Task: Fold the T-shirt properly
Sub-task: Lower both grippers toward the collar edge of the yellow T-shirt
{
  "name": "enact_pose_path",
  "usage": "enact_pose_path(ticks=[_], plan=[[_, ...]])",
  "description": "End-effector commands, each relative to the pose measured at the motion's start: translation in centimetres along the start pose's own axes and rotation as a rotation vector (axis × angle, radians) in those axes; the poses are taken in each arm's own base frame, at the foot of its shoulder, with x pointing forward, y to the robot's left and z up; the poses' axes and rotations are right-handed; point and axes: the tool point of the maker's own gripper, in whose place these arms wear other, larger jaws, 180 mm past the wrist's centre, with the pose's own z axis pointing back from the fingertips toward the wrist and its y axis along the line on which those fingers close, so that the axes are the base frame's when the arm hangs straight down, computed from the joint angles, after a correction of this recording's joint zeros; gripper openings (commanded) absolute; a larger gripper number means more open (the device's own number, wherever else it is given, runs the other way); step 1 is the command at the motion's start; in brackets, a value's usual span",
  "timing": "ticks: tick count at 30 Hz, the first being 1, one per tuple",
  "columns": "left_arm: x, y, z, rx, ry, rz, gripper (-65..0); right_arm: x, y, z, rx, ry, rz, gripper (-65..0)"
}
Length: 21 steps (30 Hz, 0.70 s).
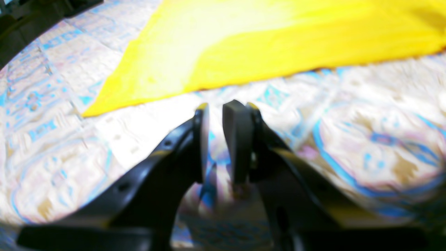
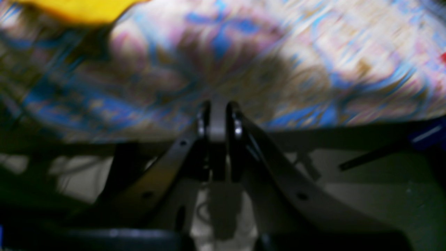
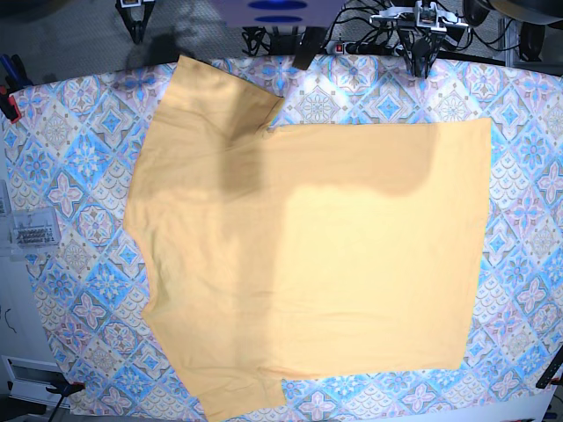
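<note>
The yellow-orange T-shirt lies spread flat on the blue-pink tablecloth, with one sleeve at the far left, the other at the near left, and the hem at the right. My left gripper hangs at the table's far edge. In the left wrist view it is empty, with the jaws a narrow gap apart, just short of the shirt's edge. My right gripper is at the far left. In the right wrist view it is shut and empty over the table edge, with a shirt corner ahead.
A clear box of small parts sits at the left table edge. A red clamp holds the tablecloth at the left. Cables and a power strip lie behind the table. A dark bar pokes in at the near right.
</note>
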Motion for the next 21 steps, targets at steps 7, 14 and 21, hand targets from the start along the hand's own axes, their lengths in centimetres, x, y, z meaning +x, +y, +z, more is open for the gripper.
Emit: enact_pose_path(ticks=[7,14,21], plan=[[0.0,-2.2,-2.3,-0.073,-0.005,-0.017,-53.9,0.8,-0.5,-2.0,-0.006,-0.025,0.008,-61.8],[0.4,-4.2,-5.7,-0.151,0.022,-0.068,-53.8,1.6,1.5,-5.9,0.119,0.018,0.091,-61.6],[1.7,-3.7,-9.1,-0.126,0.117,-0.106,-53.8,3.9,1.9,-10.6,0.149,0.083,0.2,-61.9]])
